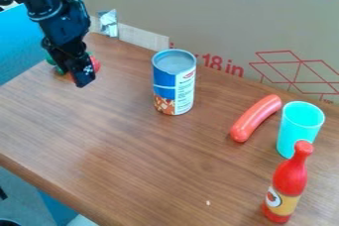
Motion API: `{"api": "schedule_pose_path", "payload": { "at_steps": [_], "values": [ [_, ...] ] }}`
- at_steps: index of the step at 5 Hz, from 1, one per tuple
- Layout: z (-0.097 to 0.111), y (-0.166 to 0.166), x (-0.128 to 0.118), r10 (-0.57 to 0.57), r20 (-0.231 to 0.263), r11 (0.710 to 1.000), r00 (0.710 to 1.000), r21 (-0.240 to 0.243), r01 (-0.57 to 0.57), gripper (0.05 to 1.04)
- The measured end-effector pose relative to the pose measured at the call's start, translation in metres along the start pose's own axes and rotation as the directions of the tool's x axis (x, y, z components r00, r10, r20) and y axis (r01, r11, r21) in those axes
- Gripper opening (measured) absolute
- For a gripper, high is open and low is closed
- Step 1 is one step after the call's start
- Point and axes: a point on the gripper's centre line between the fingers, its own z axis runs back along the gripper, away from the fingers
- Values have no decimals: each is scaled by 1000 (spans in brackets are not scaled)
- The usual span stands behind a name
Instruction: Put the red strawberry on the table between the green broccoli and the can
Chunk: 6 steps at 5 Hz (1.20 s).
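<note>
Tabletop (132, 155): seen from above, slanting down
Cardboard (198, 12): faced beyond the tabletop, eleven to three o'clock
Red bottle (289, 175): near the camera, between four and five o'clock

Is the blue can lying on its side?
No, the can stands upright on the wooden table, its round metal top facing up.

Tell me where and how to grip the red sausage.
Probably best at its middle, from straight above, jaws closing across its narrow width: the sausage lies flat, long and slightly curved, with the turquoise cup standing close by but apart.
</note>
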Motion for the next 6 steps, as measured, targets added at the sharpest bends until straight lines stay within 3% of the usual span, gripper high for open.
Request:
{"api": "schedule_pose_path", "payload": {
  "at_steps": [2, 4, 6],
  "values": [
    [-42, 14, 19, 92, -33, 996, 995, -10, -93, 786],
    [-58, 2, 49, 193, -49, 980, 980, 65, -190, 786],
    [-72, 4, 62, 232, -57, 972, 971, 57, -229, 786]
  ]
}}
